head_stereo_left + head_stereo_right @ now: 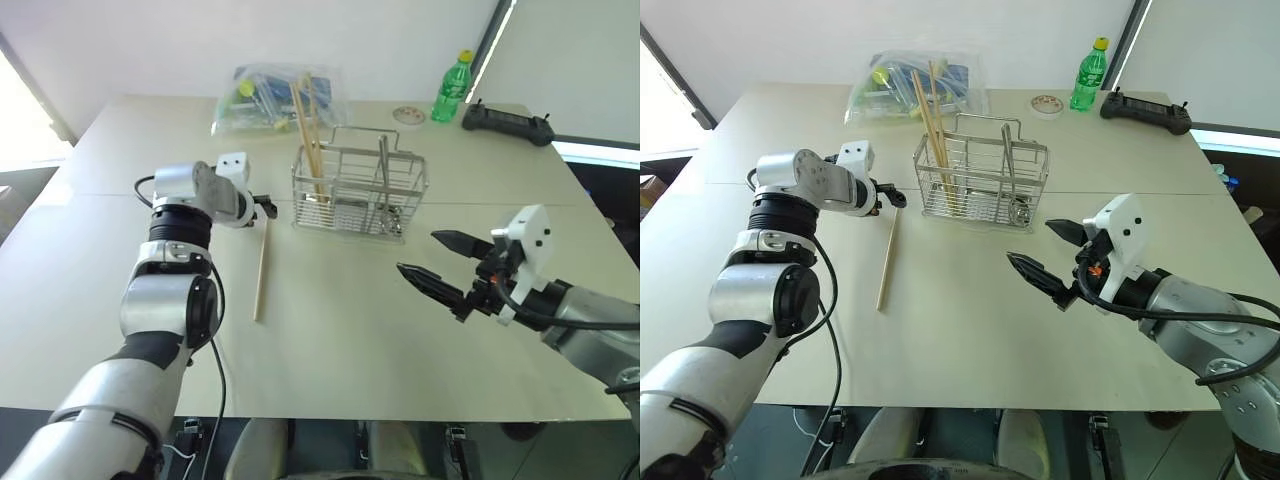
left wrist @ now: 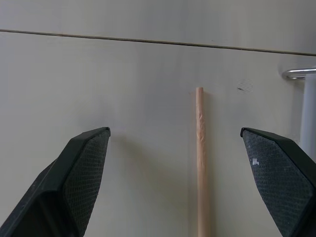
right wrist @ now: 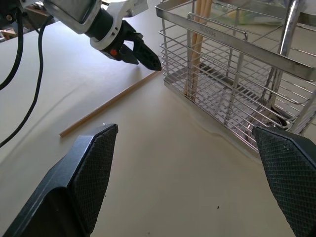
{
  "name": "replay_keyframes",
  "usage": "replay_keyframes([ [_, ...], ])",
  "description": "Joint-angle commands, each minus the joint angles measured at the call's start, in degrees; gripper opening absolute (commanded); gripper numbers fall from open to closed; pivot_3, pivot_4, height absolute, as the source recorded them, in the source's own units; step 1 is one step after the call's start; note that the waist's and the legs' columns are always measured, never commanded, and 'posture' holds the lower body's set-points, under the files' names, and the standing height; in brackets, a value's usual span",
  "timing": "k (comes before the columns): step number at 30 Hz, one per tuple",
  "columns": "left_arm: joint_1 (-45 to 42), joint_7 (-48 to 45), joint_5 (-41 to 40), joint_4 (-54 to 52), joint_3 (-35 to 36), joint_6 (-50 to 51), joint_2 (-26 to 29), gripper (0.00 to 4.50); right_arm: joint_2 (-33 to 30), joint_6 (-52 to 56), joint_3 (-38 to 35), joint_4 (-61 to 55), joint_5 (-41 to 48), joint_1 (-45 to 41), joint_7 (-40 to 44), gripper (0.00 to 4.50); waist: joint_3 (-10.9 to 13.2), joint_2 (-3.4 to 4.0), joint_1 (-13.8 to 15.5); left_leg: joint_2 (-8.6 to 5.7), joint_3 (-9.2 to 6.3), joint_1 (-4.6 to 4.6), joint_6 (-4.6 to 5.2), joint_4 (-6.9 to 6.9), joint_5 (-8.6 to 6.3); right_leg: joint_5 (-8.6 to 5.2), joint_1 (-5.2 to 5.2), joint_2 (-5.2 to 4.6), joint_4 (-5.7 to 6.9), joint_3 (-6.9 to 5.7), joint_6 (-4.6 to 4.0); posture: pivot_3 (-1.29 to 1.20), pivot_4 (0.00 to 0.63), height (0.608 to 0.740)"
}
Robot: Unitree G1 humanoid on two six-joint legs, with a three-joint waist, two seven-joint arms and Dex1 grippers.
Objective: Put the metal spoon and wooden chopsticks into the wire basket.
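A small rectangular wire basket (image 1: 358, 192) of silvery grid stands in the upper middle of the head view, on the pale beige tabletop (image 1: 330, 330). Pale wooden chopsticks (image 1: 309, 140) lean upright in the basket's left compartment, and the shiny metal spoon (image 1: 382, 170) stands in a compartment further right, its handle rising above the rim.

One more pale wooden chopstick (image 1: 261, 270) lies flat on the tabletop, left of the basket and lower in the frame. The left pincer (image 1: 266, 208) hangs above that stick's far end, just left of the basket, its black fingers (image 2: 84, 168) spread wide and released, with the stick lying between them in the left wrist view.

The right pincer (image 1: 437, 262) hovers at lower right, well apart from the basket, also spread wide and grasping nothing.
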Motion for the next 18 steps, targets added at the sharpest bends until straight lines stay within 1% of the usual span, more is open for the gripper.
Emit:
replay_keyframes([
  [1,-3.5,-2.5,1.0,3.0,-0.8,-3.8,-0.8,4.46,0.5,-1.5,-2.4,-3.0,1.0,0.9,-0.9,4.50,0.0,0.00,0.1,0.00,-0.01,0.00,0.00,0.01,0.00,0.00,0.01,-0.01,0.00,-0.01,0.00,0.00,0.150,0.690],
  [7,-4.2,-3.9,2.6,6.8,-1.1,-5.3,-1.7,4.46,1.0,-1.6,-3.1,-3.5,1.1,1.8,-2.2,4.50,0.0,0.00,-0.1,0.00,0.01,0.01,0.01,0.05,0.00,-0.03,0.04,-0.02,-0.01,-0.01,0.06,0.00,0.150,0.690],
  [8,-4.3,-4.1,2.8,7.3,-1.1,-5.5,-1.6,4.22,1.1,-1.7,-3.1,-3.6,1.1,1.8,-2.3,4.50,0.0,0.02,-0.1,0.01,0.01,0.02,0.01,0.05,0.00,-0.04,0.03,-0.01,0.00,-0.01,0.06,0.00,0.150,0.690],
  [10,-4.5,-4.2,3.1,8.0,-0.8,-5.7,-1.6,3.60,1.0,-1.8,-3.1,-3.5,1.1,1.9,-2.5,4.50,0.0,0.04,-0.1,0.01,0.01,0.03,0.01,0.05,0.00,-0.03,0.03,-0.01,0.02,-0.01,0.06,0.00,0.150,0.690],
  [15,-4.9,-3.3,2.7,9.5,0.8,-5.5,-1.3,0.99,0.8,-2.1,-3.2,-3.1,1.3,2.0,-2.4,4.50,0.0,0.03,0.0,0.00,0.00,0.02,0.01,0.06,0.00,-0.03,0.05,-0.02,0.02,-0.01,0.05,0.00,0.150,0.690],
  [17,-5.0,-3.0,2.6,9.7,1.2,-5.4,-1.2,0.04,0.6,-2.1,-3.3,-3.0,1.4,2.0,-2.4,4.50,0.0,0.03,0.0,-0.01,-0.01,0.02,0.01,0.06,0.00,-0.03,0.05,-0.02,0.01,-0.01,0.05,0.00,0.150,0.690],
  [18,-5.0,-2.8,2.6,9.8,1.4,-5.3,-1.2,0.04,0.4,-2.0,-3.3,-3.0,1.4,2.1,-2.2,4.50,0.0,0.03,0.0,-0.01,-0.01,0.02,0.01,0.06,0.00,-0.03,0.05,-0.03,0.01,-0.01,0.05,0.00,0.150,0.690],
])
